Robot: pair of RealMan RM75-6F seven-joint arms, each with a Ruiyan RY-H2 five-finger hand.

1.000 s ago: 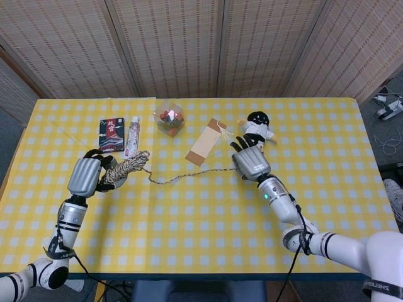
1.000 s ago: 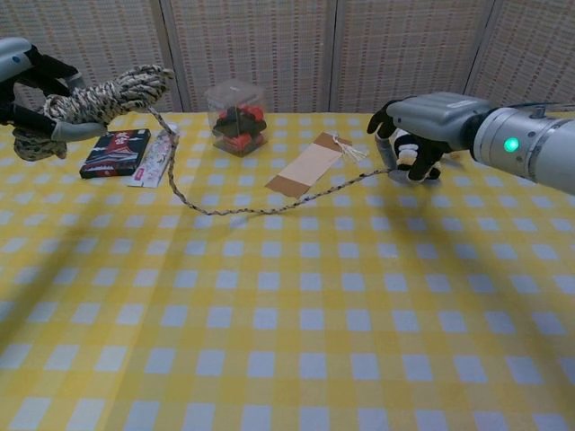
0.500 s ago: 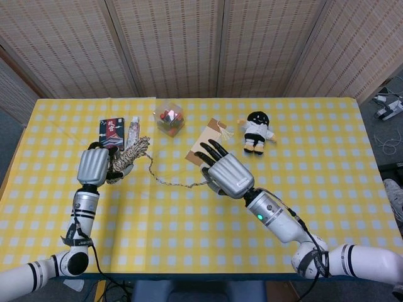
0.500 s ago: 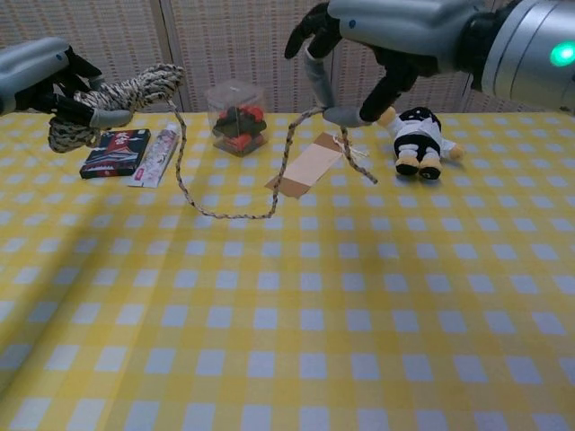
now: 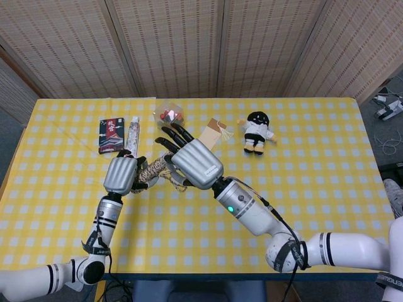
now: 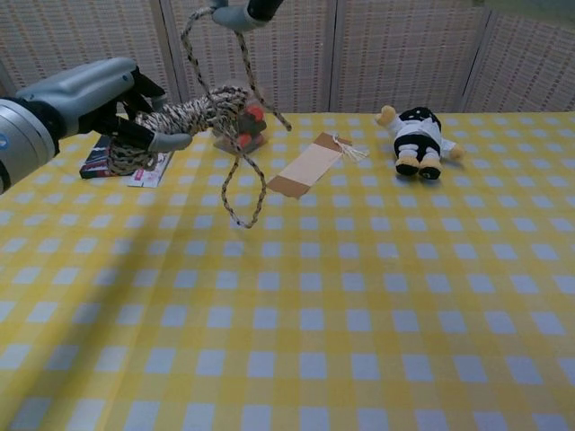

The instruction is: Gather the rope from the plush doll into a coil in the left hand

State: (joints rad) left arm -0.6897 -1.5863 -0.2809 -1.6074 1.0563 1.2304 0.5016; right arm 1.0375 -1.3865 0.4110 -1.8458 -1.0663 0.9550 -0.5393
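Both hands have a silver-grey metal back plate and black fingers; this shows on the left hand [image 5: 121,175] and the right hand [image 5: 192,160]. The forearms are silver cylinders with black rings. A small green light shines on the right forearm [image 5: 242,208]. Further back the arms turn white with black bands. A thin black cable runs along each arm.

We are seeing a tan-and-dark speckled rope [image 6: 193,115], a yellow-and-white checked tablecloth [image 6: 359,296], a black-and-white plush doll [image 6: 415,136], silver-grey hands with black fingers, and a brown tag [image 6: 308,165].
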